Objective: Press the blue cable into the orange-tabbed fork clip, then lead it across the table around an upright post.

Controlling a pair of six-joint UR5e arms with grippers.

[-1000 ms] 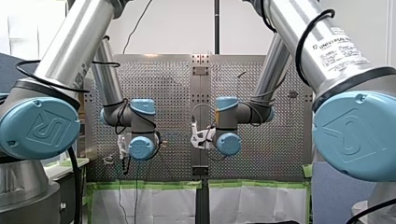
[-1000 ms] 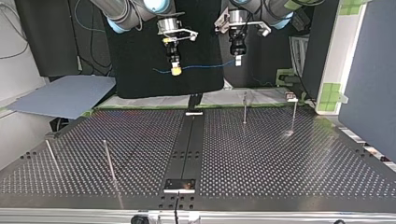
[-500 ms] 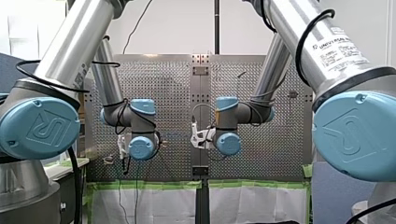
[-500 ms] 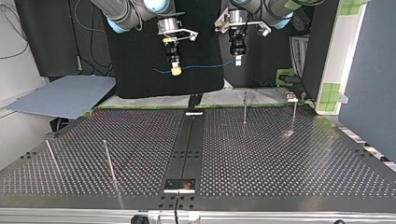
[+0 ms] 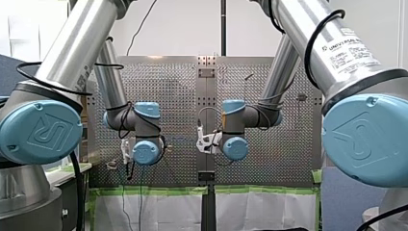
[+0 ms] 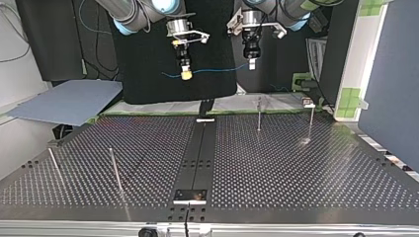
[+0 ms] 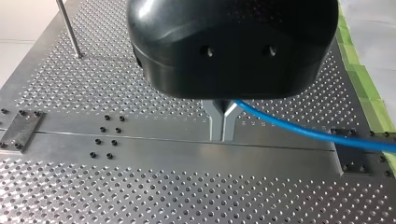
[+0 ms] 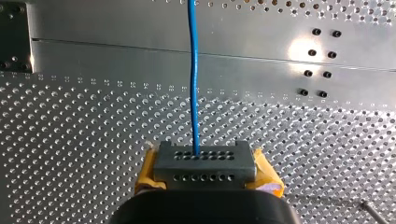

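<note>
The blue cable (image 6: pixel 217 69) hangs in the air between my two grippers, high above the far edge of the perforated table (image 6: pixel 296 168). At the top view's right, my left gripper (image 6: pixel 252 64) holds one part of it. Its metal fingers (image 7: pixel 217 122) are shut on the blue cable (image 7: pixel 299 130), which trails off to one side. My right gripper (image 6: pixel 186 75), with yellow pads, is shut on the cable too, and a short tail sticks out beyond it. In the right wrist view the blue cable (image 8: pixel 192 84) runs straight ahead from my right gripper (image 8: pixel 204 161). I cannot make out the orange-tabbed clip.
Two thin upright posts (image 6: pixel 259 114) (image 6: pixel 311 121) stand at the far right of the top view, and two more (image 6: pixel 114 170) (image 6: pixel 54 165) lean near its left front. A dark rail (image 6: pixel 200 153) runs down the table's middle. A grey sheet (image 6: pixel 69 101) lies off the table's far left.
</note>
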